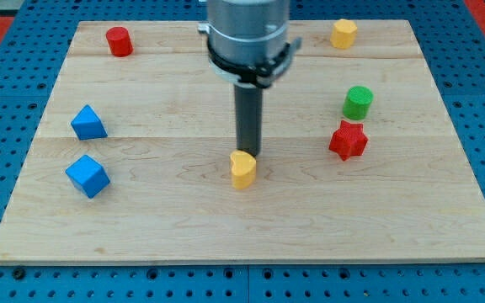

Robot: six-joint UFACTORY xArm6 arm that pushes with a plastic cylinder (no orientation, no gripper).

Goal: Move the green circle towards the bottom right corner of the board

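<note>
The green circle block [357, 102] stands on the wooden board [183, 219] at the view's right, just above a red star block [348, 140]. My tip [247, 153] comes down at the board's middle, touching the top edge of a yellow block [242, 169]. The green circle is well to the right of my tip and a little higher in the view.
A red cylinder [119, 40] sits at the top left. A yellow hexagon block [343, 34] sits at the top right. A blue triangle block [87, 123] and a blue cube [87, 175] sit at the left. The arm's grey body [247, 34] hangs over the top middle.
</note>
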